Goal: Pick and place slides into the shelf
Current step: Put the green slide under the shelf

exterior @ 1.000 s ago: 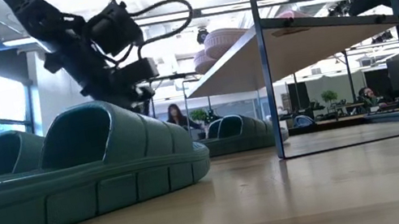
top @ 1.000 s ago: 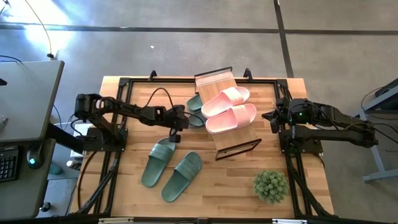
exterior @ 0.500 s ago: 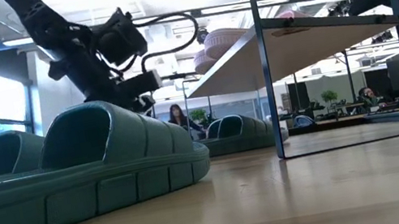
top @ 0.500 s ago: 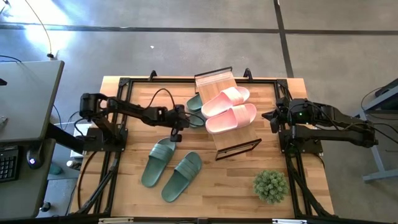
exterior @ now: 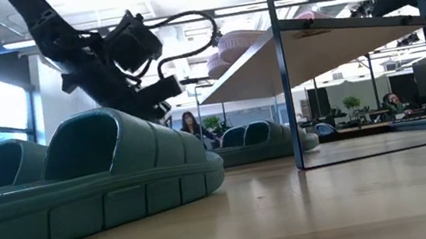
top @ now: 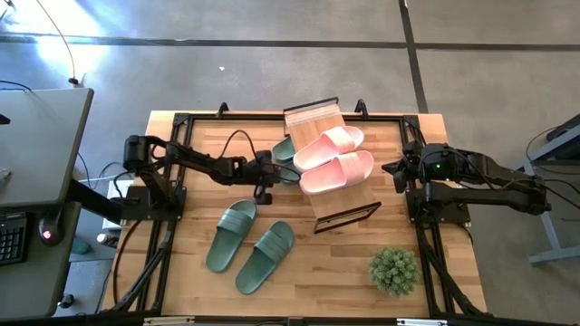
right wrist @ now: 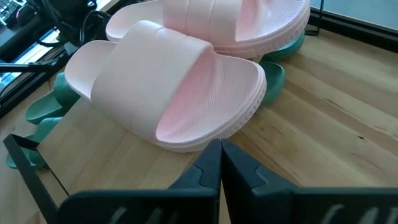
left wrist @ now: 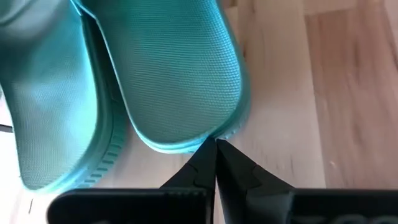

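Over the last second your left arm has reached further toward the shelf (top: 328, 163), carrying its claw (top: 264, 178) away from the loose green pair (top: 249, 244) on the tabletop (top: 190, 149) and up to the green slides (top: 285, 161) tucked under the shelf's near edge. The low view shows the same claw (exterior: 158, 94) dropping lower than before. In the left wrist view its fingertips (left wrist: 216, 152) are clenched together with nothing between them, tip touching the rim of one green slide (left wrist: 180, 74). You can read this as a nudge to seat that slide deeper under the shelf, not a pick.

The pale pink pair (top: 331, 157) already lies on the slatted top, side by side, long axes running across the shelf. The loose green pair lies parallel, long axes diagonal, well apart from the shelf and still to be placed.

Your right claw (top: 391, 169) waits just beside the shelf's far side, clenched and empty, facing the pink slide (right wrist: 174, 93)
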Tool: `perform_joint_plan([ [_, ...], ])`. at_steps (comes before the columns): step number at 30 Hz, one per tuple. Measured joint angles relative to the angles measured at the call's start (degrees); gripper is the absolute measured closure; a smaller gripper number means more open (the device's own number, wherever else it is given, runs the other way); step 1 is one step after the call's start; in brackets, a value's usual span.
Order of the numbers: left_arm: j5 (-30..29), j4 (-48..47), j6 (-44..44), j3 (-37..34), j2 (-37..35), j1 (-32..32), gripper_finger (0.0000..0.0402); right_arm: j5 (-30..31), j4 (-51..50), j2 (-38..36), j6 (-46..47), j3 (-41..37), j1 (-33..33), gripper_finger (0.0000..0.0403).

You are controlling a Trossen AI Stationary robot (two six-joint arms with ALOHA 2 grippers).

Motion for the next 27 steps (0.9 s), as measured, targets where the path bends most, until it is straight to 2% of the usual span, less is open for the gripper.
perform_joint_plan([
  [8,-5.3,2.4,-0.5,0.0,1.2,0.2,0.0402,0.0,0.0,0.0,0.5,0.0,0.0,0.0402],
  [22,-1.6,2.6,-1.4,0.0,1.1,0.7,0.0402,-0.3,0.0,0.0,0.2,0.0,0.0,0.0402],
  [27,-0.9,1.1,-1.2,0.0,-1.5,0.7,0.0402,-0.4,0.0,0.0,0.0,0.0,0.0,0.0402],
])
